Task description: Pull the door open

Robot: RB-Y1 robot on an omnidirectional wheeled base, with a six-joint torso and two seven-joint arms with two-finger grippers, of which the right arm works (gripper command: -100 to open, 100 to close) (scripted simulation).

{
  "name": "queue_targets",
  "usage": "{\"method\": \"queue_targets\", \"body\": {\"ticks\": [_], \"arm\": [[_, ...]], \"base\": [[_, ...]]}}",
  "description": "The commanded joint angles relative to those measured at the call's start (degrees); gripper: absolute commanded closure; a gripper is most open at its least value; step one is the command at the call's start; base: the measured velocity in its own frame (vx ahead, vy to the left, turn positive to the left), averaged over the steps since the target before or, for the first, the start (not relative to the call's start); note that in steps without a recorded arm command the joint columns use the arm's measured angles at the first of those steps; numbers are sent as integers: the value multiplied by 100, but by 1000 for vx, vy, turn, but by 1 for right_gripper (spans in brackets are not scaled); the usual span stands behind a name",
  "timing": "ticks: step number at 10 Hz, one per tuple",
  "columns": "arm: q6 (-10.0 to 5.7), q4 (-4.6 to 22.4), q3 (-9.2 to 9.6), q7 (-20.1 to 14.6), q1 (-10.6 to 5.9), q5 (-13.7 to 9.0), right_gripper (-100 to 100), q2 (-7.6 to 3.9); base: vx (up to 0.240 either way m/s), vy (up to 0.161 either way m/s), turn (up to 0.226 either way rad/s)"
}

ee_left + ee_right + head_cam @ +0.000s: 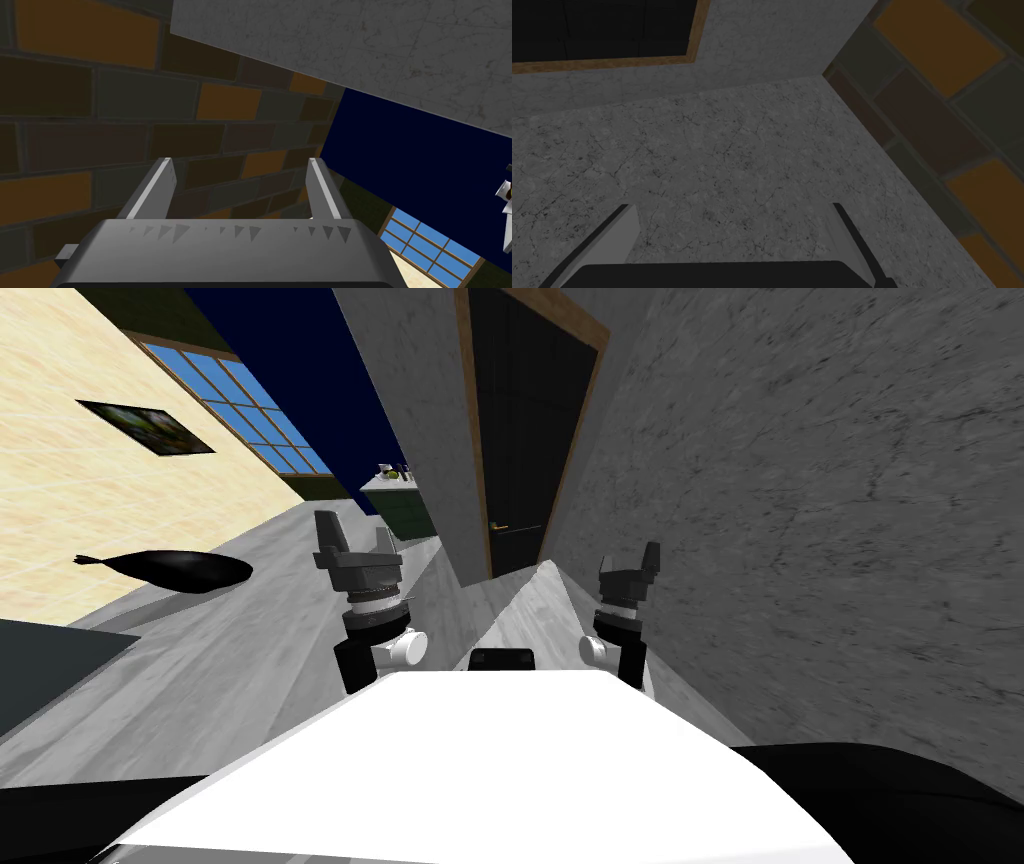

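Grey blade fingers of the left gripper (pixel 240 175) stand spread with nothing between them, pointing upward. The right gripper (pixel 732 220) is likewise spread and empty, close to a mottled grey wall (pixel 737 150). The dark door (pixel 520 418) fills its wooden frame (pixel 468 438) at the end of a narrow grey passage, well ahead of both grippers, with a small handle (pixel 497 526) near its left edge.

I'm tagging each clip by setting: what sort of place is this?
Likely a house interior, a hallway: grey walls flank a dark door in a wooden frame, and a framed picture hangs on a cream wall beside a paned window.
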Motion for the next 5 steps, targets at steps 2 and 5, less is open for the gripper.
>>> {"method": "queue_targets", "body": {"ticks": [2, 5], "arm": [[-64, 261, -21, 1, -90, -23, -100, -68], [-162, 660, -52, 3, -229, -57, -100, -158]], "base": [[62, -2, 99], [104, -5, 112]]}}
